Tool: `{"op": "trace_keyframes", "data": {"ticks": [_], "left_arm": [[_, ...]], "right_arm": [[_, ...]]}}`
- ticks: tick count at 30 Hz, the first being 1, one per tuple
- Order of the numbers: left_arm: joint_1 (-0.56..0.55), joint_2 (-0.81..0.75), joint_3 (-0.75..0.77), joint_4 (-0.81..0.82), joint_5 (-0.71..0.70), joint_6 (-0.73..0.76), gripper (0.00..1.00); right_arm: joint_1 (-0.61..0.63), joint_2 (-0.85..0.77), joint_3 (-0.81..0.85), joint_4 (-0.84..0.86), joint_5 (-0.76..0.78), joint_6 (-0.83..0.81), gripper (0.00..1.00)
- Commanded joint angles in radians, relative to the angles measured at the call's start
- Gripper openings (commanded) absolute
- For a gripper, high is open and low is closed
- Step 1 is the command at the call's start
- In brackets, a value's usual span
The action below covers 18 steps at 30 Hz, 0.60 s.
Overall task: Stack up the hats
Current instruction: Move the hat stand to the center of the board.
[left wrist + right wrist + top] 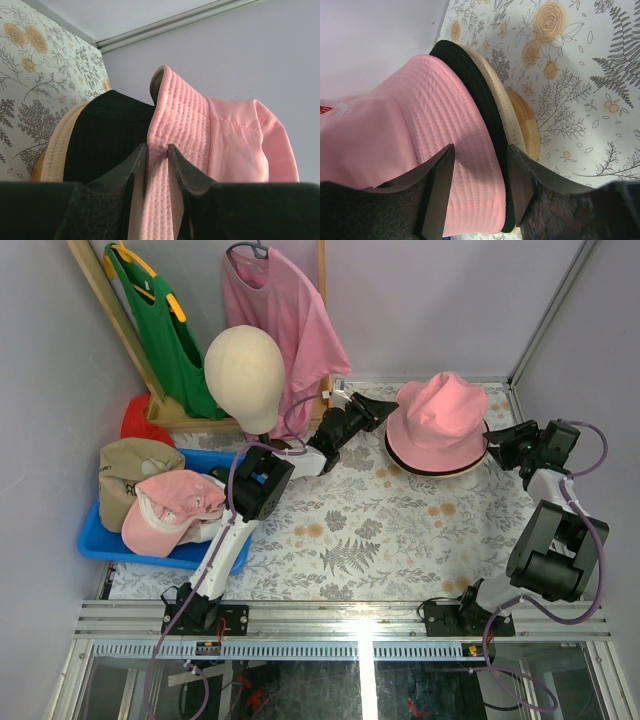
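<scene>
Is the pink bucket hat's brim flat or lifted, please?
Lifted at one side: the left gripper holds the pink bucket hat by its upturned brim.

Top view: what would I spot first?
The big pink hat at the back right, on top of a dark hat, with the left arm's jaws pinching its brim and the right arm's open around the brim's edge. Next, the pale head at the back left, behind a blue tray holding two caps.
</scene>
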Motion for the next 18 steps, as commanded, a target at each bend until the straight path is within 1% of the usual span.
{"op": "trace_keyframes", "data": {"ticks": [1, 8, 13, 16, 18], "left_arm": [[-0.013, 0.027, 0.042, 0.040, 0.013, 0.008, 0.21], [-0.023, 0.027, 0.046, 0.033, 0.013, 0.011, 0.19], [-0.030, 0.026, 0.056, 0.023, 0.011, 0.015, 0.18], [-0.035, 0.022, 0.057, 0.018, 0.011, 0.018, 0.18], [-0.037, 0.017, 0.046, 0.018, 0.008, 0.019, 0.18]], "right_arm": [[-0.006, 0.005, -0.013, 0.077, -0.051, 0.038, 0.53], [-0.004, -0.011, -0.024, 0.107, -0.072, 0.071, 0.51], [-0.004, -0.014, -0.023, 0.113, -0.085, 0.083, 0.46], [-0.004, -0.012, -0.030, 0.127, -0.095, 0.093, 0.39], [-0.005, -0.016, -0.033, 0.128, -0.094, 0.098, 0.31]]}}
